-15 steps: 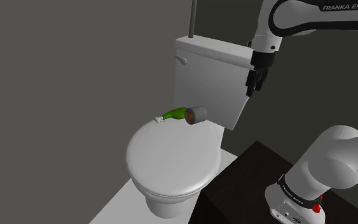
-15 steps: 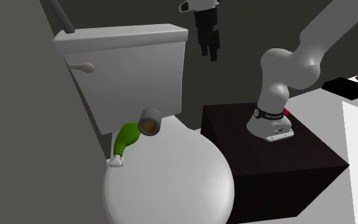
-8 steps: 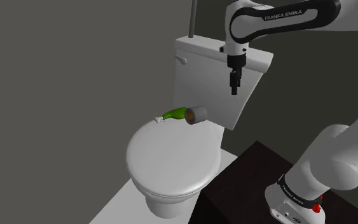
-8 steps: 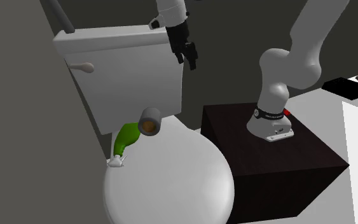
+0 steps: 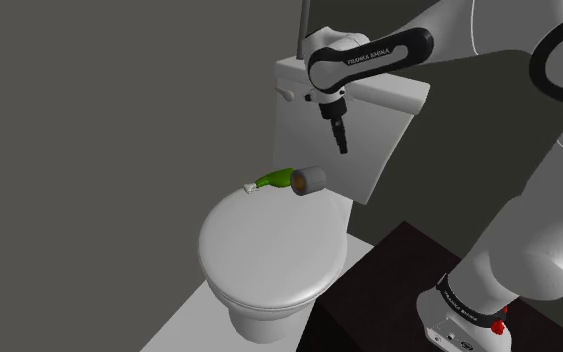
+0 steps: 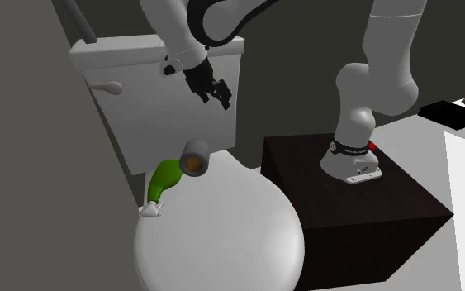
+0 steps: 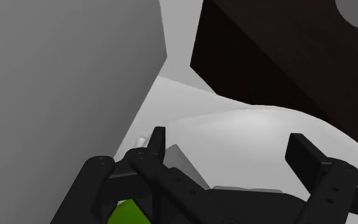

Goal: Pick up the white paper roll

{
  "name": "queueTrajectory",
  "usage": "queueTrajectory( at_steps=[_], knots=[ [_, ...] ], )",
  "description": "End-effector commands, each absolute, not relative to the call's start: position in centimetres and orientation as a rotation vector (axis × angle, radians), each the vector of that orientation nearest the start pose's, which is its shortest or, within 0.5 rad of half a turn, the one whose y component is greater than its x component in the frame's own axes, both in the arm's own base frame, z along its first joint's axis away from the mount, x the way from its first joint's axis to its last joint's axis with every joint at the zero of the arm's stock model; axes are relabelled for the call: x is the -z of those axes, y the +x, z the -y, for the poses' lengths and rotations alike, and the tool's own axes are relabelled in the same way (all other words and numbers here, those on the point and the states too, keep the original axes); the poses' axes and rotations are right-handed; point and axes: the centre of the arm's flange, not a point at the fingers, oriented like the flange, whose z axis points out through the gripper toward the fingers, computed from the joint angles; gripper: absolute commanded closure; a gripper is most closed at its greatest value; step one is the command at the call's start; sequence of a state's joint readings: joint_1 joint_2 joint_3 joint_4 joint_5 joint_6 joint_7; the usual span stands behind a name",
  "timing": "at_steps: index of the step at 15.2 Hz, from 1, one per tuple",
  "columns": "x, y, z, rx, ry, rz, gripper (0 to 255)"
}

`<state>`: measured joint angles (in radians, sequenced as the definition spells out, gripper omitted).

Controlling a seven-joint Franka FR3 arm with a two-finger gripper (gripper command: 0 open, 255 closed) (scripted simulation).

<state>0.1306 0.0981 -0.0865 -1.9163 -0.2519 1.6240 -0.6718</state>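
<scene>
We see the gripper [image 5: 343, 146] before the toilet tank [image 5: 299, 135], fingers apart and empty — the grey paper roll [image 5: 308, 180] lies below, at the back of the lid [image 5: 269, 250], just beside a green bottle [image 5: 274, 180].

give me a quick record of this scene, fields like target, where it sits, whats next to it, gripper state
target: paper roll, grey with a brown core, lying on its side
location: back of the closed toilet lid, in front of the tank
neighbour: green bottle, lying right beside the roll, on the shoulder view's left of it
gripper: gripper open, above the roll, not touching it
held: nothing
stand: dark box next to the toilet
</scene>
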Motion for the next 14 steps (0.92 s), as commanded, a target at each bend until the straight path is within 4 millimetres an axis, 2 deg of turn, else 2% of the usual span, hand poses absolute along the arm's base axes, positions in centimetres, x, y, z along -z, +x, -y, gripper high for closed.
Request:
queueTrajectory(
  at_steps=[1,8,14],
  knots=[
    [-40.5,56.1,-1.2,-0.785,-2.890,1.350,0],
    [-33.3,61.9,-6.7,-0.977,-2.652,1.821,0],
    [-26.4,64.7,-12.2,-1.126,-2.369,2.198,0]
  ],
)
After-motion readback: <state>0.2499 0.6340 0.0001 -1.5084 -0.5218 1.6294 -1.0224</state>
